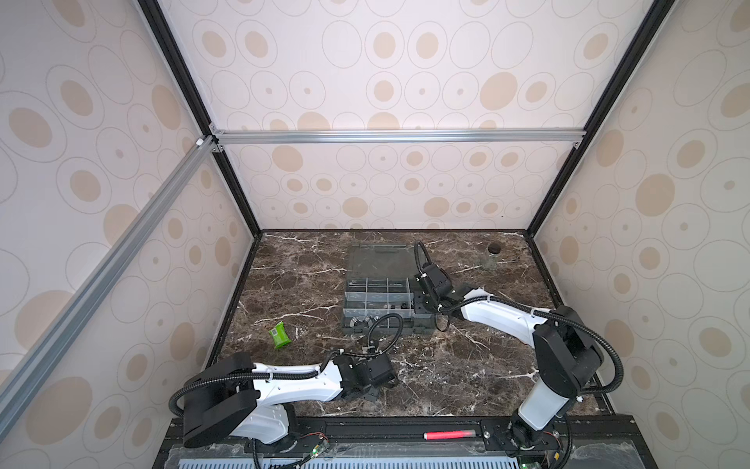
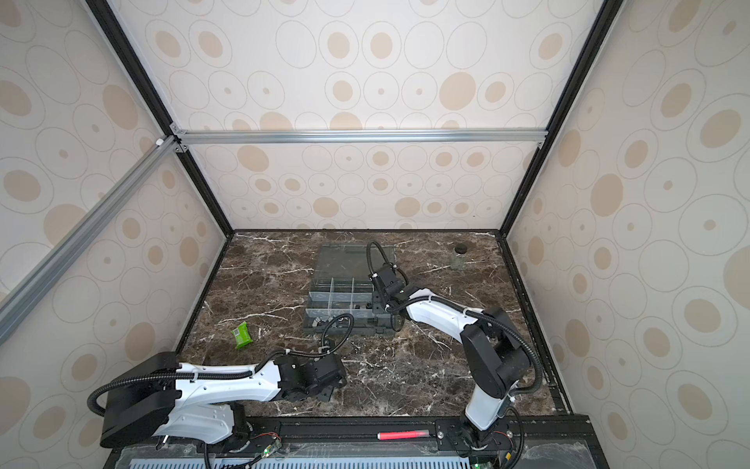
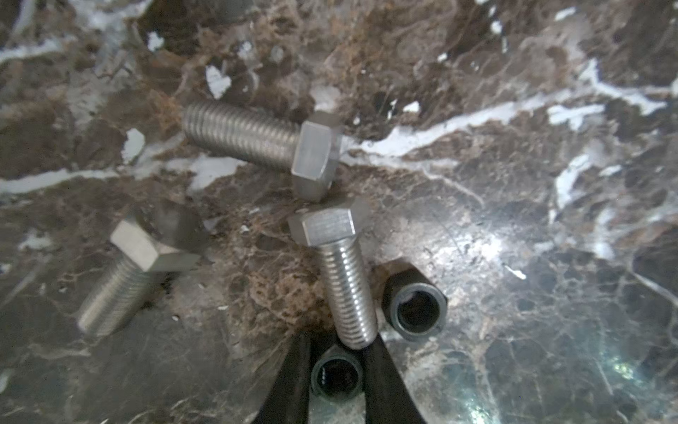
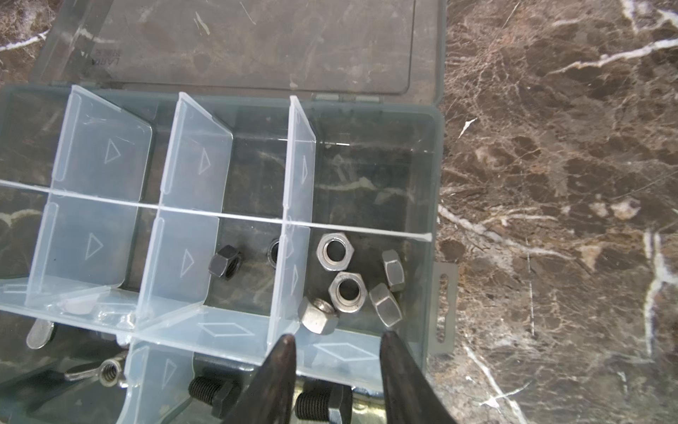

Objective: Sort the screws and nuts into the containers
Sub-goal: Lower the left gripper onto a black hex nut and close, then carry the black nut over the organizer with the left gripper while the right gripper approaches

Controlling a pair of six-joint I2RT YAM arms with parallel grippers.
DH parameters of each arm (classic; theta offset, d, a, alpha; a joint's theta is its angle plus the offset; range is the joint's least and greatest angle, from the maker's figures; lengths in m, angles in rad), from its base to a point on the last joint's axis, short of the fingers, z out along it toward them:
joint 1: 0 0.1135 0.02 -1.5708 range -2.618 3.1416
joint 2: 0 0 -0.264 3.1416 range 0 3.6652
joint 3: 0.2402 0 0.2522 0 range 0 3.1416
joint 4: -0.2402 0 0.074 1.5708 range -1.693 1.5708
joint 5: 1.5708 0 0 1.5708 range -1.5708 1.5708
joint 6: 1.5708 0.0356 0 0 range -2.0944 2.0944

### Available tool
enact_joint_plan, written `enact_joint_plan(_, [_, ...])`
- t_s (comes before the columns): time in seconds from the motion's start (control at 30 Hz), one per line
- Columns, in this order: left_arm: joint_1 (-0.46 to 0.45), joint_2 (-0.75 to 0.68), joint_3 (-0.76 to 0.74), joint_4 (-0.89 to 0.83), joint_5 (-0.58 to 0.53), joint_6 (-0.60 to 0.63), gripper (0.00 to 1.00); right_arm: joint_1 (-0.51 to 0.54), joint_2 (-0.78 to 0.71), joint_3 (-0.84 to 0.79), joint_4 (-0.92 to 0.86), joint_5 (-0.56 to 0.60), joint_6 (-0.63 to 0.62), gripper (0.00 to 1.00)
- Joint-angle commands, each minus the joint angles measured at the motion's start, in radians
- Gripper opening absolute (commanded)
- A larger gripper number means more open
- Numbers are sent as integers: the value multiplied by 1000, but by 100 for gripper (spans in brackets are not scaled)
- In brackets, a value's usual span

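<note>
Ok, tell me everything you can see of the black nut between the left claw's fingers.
The black nut is a dark, matte hex piece, seemingly metal, its round bore turned toward the wrist camera. It lies on the marble table between the dark fingers of the left claw, which flank it closely; whether they pinch it is unclear. The threaded tip of a silver bolt ends beside it.

Each arm pairs glossy white shells on the long links with matte black housings at the joints, the left arm [image 1: 296,383] and right arm [image 1: 499,314] alike. A ribbed black hose [image 1: 619,365] lies along each, pinned by white cable ties [image 1: 489,299] (thin ones). Small screw holes dot the white shells. The left gripper [image 3: 339,339] and right gripper [image 4: 338,334] end in dark, tapering, slightly scuffed fingers [image 4: 273,378].
</note>
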Motion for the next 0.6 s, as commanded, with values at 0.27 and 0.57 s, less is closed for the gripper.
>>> enact_joint_plan(0.27, [-12, -53, 8, -75, -40, -3, 20, -9, -50, -38, 7, 14, 16, 41])
enact_joint_plan(0.57, [-11, -239, 28, -128, -86, -6, 20, -16, -80, -56, 17, 35, 19, 41])
